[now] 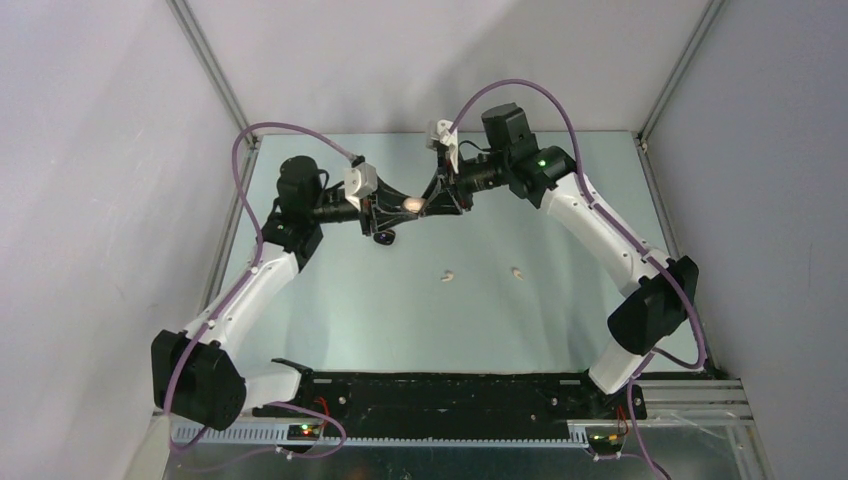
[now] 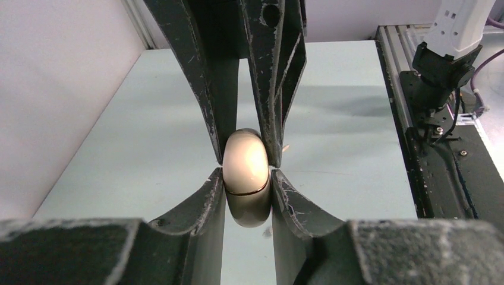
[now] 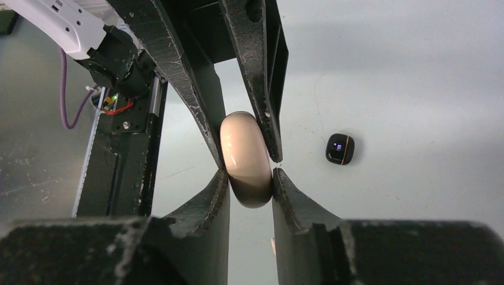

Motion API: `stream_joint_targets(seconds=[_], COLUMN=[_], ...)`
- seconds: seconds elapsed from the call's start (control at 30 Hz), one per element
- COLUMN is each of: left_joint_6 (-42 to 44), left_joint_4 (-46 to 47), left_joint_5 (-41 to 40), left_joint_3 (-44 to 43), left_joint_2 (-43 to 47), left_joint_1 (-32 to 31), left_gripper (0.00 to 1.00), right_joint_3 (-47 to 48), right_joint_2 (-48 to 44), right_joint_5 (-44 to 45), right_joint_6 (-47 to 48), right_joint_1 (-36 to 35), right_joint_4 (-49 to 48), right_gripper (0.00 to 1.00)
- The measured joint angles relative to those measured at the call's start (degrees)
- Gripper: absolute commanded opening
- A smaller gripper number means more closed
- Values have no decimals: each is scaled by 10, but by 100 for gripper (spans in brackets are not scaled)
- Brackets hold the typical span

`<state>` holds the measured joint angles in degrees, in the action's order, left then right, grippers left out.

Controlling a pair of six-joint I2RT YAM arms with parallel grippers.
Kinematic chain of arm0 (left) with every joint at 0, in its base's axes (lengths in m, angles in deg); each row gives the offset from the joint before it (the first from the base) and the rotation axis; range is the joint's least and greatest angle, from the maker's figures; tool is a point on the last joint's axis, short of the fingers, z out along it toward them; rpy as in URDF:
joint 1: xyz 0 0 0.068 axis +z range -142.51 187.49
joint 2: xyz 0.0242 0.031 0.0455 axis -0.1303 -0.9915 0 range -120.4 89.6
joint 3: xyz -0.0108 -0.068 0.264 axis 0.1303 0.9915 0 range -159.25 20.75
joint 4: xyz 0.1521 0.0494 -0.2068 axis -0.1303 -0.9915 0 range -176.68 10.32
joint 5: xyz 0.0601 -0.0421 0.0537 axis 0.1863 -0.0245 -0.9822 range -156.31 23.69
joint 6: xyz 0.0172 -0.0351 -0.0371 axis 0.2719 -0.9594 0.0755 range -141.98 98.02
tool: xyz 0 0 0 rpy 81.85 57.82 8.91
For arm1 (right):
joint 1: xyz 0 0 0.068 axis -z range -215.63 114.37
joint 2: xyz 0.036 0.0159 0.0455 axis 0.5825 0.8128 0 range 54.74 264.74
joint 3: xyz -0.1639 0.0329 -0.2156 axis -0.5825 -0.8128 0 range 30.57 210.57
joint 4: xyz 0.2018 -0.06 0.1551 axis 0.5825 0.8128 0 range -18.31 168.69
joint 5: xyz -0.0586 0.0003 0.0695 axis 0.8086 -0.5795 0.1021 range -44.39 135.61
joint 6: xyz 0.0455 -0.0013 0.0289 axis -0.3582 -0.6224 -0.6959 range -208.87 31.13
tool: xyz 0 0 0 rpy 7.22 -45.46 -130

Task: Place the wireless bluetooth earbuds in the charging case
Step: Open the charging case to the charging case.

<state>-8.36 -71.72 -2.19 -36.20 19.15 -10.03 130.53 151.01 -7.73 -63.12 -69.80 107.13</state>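
Holding: the left end effector (image 2: 248,184) pinches the cream case (image 2: 245,160) by its lower half. One finger presses on each broad side, at the bottom centre of the left wrist view.
Second grip: the right end effector (image 3: 248,177) pinches the same cream case, its fingers touching opposite sides. In the left wrist view these fingers reach down from the top of the frame onto the upper half.
Cream case: pebble-shaped and glossy, with the lid seam showing as a thin dark line. It is held clear of the worktop (image 1: 400,330), at the upper centre of the top view, where the tips of the two end effectors meet.
Cream earbuds (image 1: 449,275): two tiny pale pieces lying loose on the worktop at the centre of the top view, below and to the right of the held case. The second (image 1: 517,272) lies to the right of the first, apart from it.
Black case (image 3: 340,148): small and rounded, resting on the worktop right of centre in the right wrist view, with a small lit display on its face. In the top view it sits just below the left end effector.
Arms: white, arching in from the lower left and lower right of the top view, each trailing a purple cable (image 1: 245,200).
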Motion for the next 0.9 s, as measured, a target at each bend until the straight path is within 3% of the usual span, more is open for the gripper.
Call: stream_joint_targets(seconds=[0.07, 0.1, 0.17, 0.37, 0.6, 0.73, 0.8, 0.87, 0.9], left_joint_6=[0, 0, -1, -16, -51, -61, -63, -65, -65], left_joint_4=[-4, -8, -10, -14, -16, -17, -16, -16, -16], left_joint_5=[1, 1, -2, -34, -46, -41, -37, -34, -33], left_joint_3=[0, 0, 0, 0, 0, 0, 0, 0, 0], left_joint_2=[0, 0, 0, 0, 0, -4, -7, -9, -11], left_joint_1=[0, 0, 0, -1, 0, 1, 2, 3, 3], left_gripper=[18, 31, 44, 49, 39, 18, 8, 1, 1], right_joint_3=[0, 0, 0, 0, 0, 0, -1, -2, -3], right_joint_2=[0, 0, 0, 0, 0, 0, 0, 0, 0], right_joint_5=[0, -1, 0, 4, 11, 17, 19, 21, 23], right_joint_6=[7, 10, 14, 13, 15, 15, 15, 14, 14], right_joint_1=[0, 0, 0, 1, 1, 2, 2, 2, 2], right_joint_4=[3, 4, 6, -1, -4, -7, -7, -6, -7], right_gripper=[10, 7, 3, 2, 2, 3, 9, 30, 35])
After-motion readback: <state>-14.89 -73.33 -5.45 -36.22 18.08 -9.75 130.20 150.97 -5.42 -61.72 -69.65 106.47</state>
